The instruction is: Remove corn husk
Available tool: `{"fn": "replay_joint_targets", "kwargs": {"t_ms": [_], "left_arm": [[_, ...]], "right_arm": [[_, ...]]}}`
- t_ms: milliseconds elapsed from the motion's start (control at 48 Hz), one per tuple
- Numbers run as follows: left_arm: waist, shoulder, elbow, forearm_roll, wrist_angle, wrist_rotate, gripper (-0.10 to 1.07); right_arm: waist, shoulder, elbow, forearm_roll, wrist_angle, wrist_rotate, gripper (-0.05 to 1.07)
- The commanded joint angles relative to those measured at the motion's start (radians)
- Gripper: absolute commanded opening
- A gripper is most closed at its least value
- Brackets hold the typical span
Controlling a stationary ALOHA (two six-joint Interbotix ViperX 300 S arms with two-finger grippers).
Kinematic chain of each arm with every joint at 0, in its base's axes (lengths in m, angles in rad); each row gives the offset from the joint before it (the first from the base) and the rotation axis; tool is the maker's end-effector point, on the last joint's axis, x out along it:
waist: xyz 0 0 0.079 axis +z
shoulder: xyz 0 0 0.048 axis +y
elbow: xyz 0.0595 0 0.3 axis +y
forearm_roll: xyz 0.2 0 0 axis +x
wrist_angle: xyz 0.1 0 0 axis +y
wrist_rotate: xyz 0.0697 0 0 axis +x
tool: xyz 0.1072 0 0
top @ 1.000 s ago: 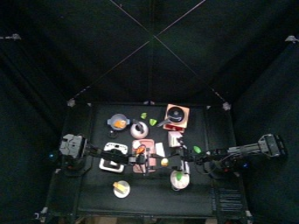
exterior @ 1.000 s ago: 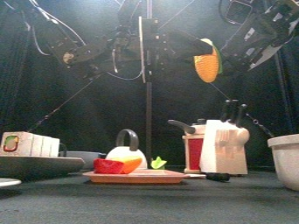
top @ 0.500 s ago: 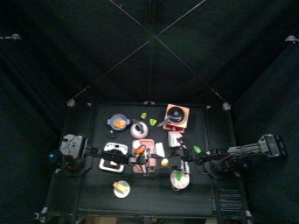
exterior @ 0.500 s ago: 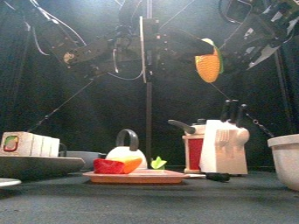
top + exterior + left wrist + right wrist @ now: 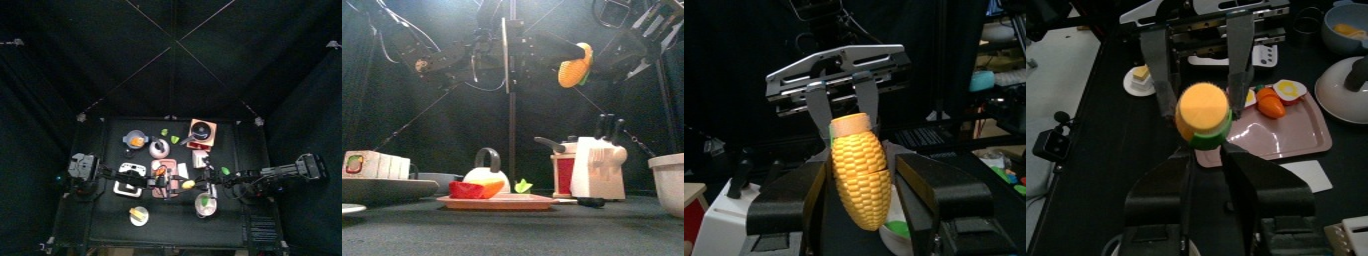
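Corn (image 5: 859, 170) hangs high over the middle of the surface (image 5: 127, 135), gripped at both ends by the closed left fingers (image 5: 851, 225) and the closed right fingers (image 5: 1204, 175), and I think a hard tug could slip it loose onto the pink tray (image 5: 1293, 135).

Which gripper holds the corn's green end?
The right gripper: its jaws pinch the corn at the green base, while the left gripper grips the cut yellow tip.
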Motion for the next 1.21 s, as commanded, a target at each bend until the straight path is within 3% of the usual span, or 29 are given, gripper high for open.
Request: {"fn": "replay_joint_targets", "kwargs": {"t_ms": [0,479,875,1188], "left_arm": [[0.002,-0.014,-0.017,-0.002,0.003,-0.002,0.67],[-0.003,-0.018,-0.009,-0.020,0.003,0.000,0.67],[-0.008,-0.014,-0.021,-0.020,0.003,0.000,0.67],[-0.011,-0.011,-0.031,-0.020,0.003,0.000,0.67]], "right_arm": [[-0.005,-0.032,-0.017,0.003,-0.009,0.003,0.50],[-0.011,-0.095,0.051,-0.008,-0.009,0.002,0.52],[-0.014,-0.106,0.040,-0.032,-0.049,0.002,0.78],[-0.040,-0.098,0.032,-0.012,-0.057,0.002,0.82]]}}
